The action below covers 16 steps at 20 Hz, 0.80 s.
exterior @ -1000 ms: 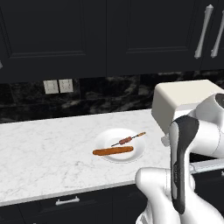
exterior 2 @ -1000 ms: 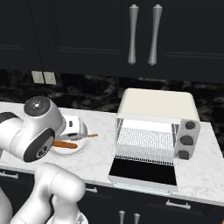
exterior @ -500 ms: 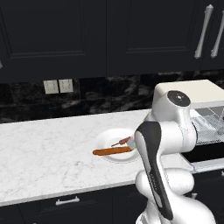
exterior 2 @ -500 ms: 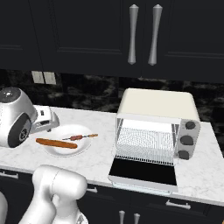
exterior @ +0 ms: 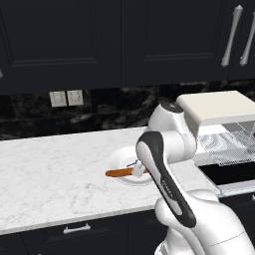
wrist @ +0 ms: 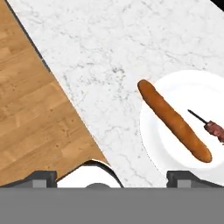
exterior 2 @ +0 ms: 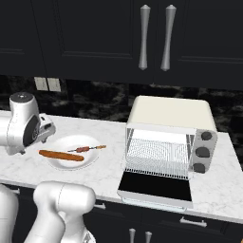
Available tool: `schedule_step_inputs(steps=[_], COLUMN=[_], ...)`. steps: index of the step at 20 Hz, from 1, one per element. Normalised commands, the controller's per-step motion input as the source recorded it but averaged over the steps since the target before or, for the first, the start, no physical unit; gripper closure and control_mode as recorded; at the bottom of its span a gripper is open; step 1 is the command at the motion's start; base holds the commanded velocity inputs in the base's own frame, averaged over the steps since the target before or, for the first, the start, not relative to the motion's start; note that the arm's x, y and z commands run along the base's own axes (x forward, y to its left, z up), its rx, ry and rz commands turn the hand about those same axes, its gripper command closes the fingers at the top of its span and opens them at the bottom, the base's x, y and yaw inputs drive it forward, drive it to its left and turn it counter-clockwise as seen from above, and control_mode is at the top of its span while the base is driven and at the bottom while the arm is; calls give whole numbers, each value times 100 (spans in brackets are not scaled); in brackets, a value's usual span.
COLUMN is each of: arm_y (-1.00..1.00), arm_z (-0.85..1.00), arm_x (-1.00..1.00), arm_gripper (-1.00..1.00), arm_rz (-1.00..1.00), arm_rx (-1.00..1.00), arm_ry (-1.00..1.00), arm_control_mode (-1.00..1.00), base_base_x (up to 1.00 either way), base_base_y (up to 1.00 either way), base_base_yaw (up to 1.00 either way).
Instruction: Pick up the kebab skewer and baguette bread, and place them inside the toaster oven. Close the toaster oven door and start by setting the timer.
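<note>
The gripper (wrist: pixel 111 177) hangs with its jaws spread wide and nothing between them, above the front edge of the marble counter (wrist: pixel 109 52), its two dark fingertips (wrist: pixel 41 177) showing at the bottom of the hand view. Just off to one side of it sits the white plate (wrist: pixel 157 144), and on the plate lie both foods. The baguette bread (wrist: pixel 174 120) lies nearer the gripper, a long, smooth, orange-brown stick with rounded ends; it is probably light and fairly stiff, with a crust that could slip or roll between narrow pads, so the sensible hold is across its middle, jaws square to its length, so that neither end droops. Beyond it lies the kebab skewer (exterior 2: pixel 86 149), close beside the baguette and roughly parallel to it; in the hand view only its thin tip and one dark red chunk are seen at the frame edge. The stick looks too slim to pinch securely, so the chunks near its centre are likely the better place, though their firmness is hard to judge here. Well to the right stands the toaster oven (exterior 2: pixel 171 114), its toaster oven door (exterior 2: pixel 156 186) folded down flat and the wire rack bare.
</note>
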Motion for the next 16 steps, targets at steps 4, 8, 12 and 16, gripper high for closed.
schedule_step_inputs(steps=[4,8,12,16], arm_y=[27,17,0,31], arm_z=[-38,-41,-26,-43], arm_x=[24,60,37,72], arm_gripper=[-100,-100,-100,-100], arm_rz=[29,19,12,13], arm_rx=[-19,-11,-2,0], arm_ry=[0,0,0,0], arm_control_mode=[-100,-100,-100,-100], base_base_x=[0,0,0,0], base_base_y=[0,0,0,0], base_base_yaw=[0,0,0,0])
